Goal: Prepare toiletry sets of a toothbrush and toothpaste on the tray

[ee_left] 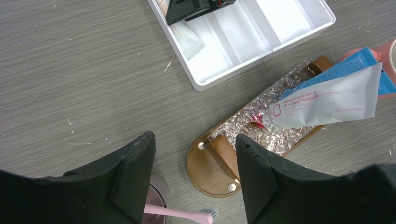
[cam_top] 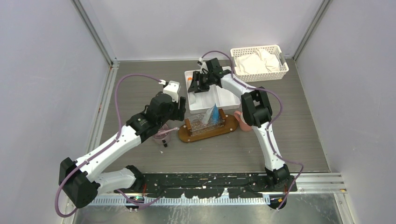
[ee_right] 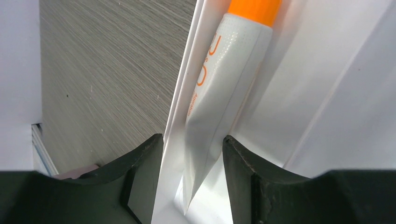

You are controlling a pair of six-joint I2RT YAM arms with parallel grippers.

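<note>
The brown wooden tray (cam_top: pixel 187 134) lies mid-table with a clear rippled holder on it. A white-grey toothpaste tube (ee_left: pixel 327 100) and a blue tube (ee_left: pixel 355 63) rest on it. My left gripper (ee_left: pixel 195 172) hangs open above the tray's left end (ee_left: pixel 210 168), holding nothing. A pink toothbrush (ee_left: pixel 182 213) sticks out of a pink cup (ee_left: pixel 156 196) just below it. My right gripper (ee_right: pixel 192 154) is down in the white divided tray (cam_top: pixel 223 99). Its jaws are open astride the tray's left wall and the flat tail of an orange-capped white toothpaste tube (ee_right: pixel 219 93), which lies in the compartment.
A white lattice basket (cam_top: pixel 259 63) with crumpled cloth stands at the back right. A second pink cup (cam_top: pixel 240 120) sits by the wooden tray's right end. Grey walls close in both sides.
</note>
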